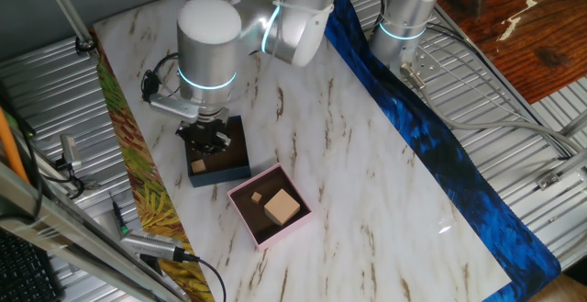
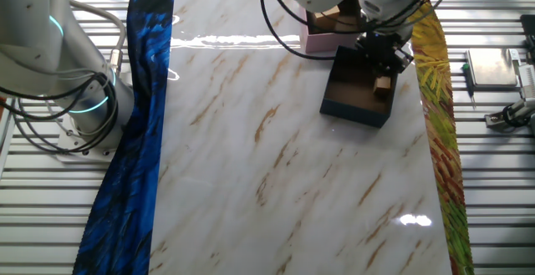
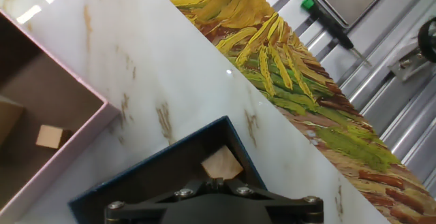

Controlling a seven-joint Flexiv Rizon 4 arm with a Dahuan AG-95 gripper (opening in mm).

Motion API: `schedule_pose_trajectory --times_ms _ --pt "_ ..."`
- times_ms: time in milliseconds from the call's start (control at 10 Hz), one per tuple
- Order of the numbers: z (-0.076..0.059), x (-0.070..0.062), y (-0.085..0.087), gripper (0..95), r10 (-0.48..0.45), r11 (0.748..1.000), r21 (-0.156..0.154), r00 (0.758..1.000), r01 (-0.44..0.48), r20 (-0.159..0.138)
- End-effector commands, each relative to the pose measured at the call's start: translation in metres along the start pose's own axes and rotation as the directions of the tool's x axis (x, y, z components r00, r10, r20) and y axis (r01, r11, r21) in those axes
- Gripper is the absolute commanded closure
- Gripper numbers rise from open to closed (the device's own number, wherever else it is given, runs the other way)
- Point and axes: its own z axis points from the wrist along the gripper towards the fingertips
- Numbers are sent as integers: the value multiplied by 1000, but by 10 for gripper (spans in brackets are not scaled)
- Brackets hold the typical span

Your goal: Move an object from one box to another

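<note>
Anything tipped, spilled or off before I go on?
Nothing stands out. The navy box and pink box sit flat on the marble table; wooden blocks stay inside them. The pincer hangs over the navy box's block.

Two high cameras, one on the hand

We look down on the marble table [image 1: 367,155] from opposite sides; our close hand view shares both boxes.
</note>
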Motion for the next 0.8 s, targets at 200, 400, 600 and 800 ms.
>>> schedule_pose_trajectory --times_ms 200,400,600,800 --pt "0 3 2 950 27 995 -90 998 -31 -51" --pt "0 4 2 950 30 991 -127 997 -39 -67" --pt "0 3 2 950 25 990 -138 997 -35 -75" --pt "0 4 3 950 39 989 -141 996 -50 -82"
